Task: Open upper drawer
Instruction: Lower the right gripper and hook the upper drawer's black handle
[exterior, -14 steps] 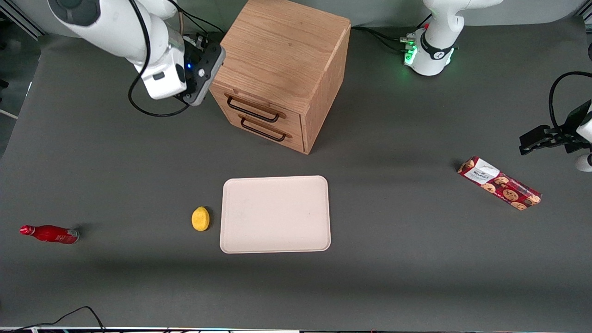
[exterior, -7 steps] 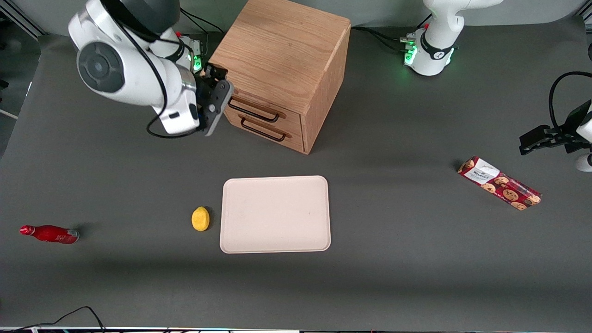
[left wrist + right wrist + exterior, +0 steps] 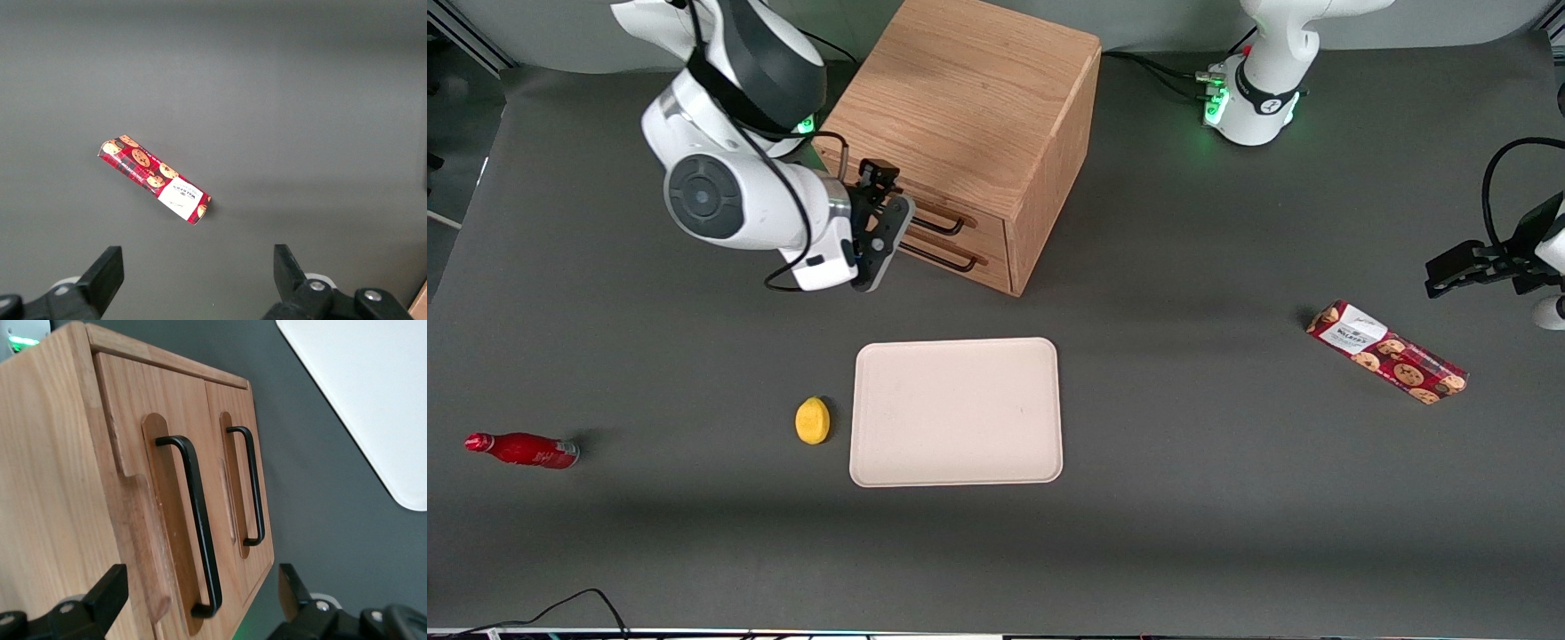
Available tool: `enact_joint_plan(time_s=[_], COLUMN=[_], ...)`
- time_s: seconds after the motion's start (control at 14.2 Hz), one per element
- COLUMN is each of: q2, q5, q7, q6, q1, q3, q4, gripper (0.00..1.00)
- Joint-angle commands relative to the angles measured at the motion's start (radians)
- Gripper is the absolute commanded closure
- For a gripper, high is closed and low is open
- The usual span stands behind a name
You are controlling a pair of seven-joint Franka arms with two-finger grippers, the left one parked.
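Note:
The wooden cabinet (image 3: 969,98) stands on the table with both drawers shut. The upper drawer (image 3: 976,222) has a thin black bar handle (image 3: 941,222); the lower drawer (image 3: 983,267) sits under it. My right gripper (image 3: 889,227) is in front of the drawer fronts, at the working arm's end of them, and hides part of the upper handle. In the right wrist view the upper drawer (image 3: 167,400) and its handle (image 3: 198,520) are close up, and the lower handle (image 3: 252,487) is beside it. My gripper (image 3: 200,587) is open there, its fingers (image 3: 107,587) spread wide and still short of the handle, not touching it.
A beige tray (image 3: 956,412) lies nearer the front camera than the cabinet, with a lemon (image 3: 812,420) beside it. A red bottle (image 3: 520,450) lies toward the working arm's end. A cookie pack (image 3: 1387,352) lies toward the parked arm's end, also in the left wrist view (image 3: 155,181).
My right arm has swung from beside the cabinet's corner to in front of the drawer fronts, moving nearer the front camera and toward the handles. The drawers have not moved.

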Motion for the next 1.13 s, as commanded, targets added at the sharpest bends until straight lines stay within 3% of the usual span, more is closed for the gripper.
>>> enact_joint_plan(time_s=[0.0,1.06], q2=[-0.022,-0.025], q5=[-0.02,-0.032], q7=[0.017,0.034], q6=[0.059,0.227], q1=[0.003,0.009], q3=[0.008,0.031], q4=[-0.066,-0.197], gripper=[0.0,0.0])
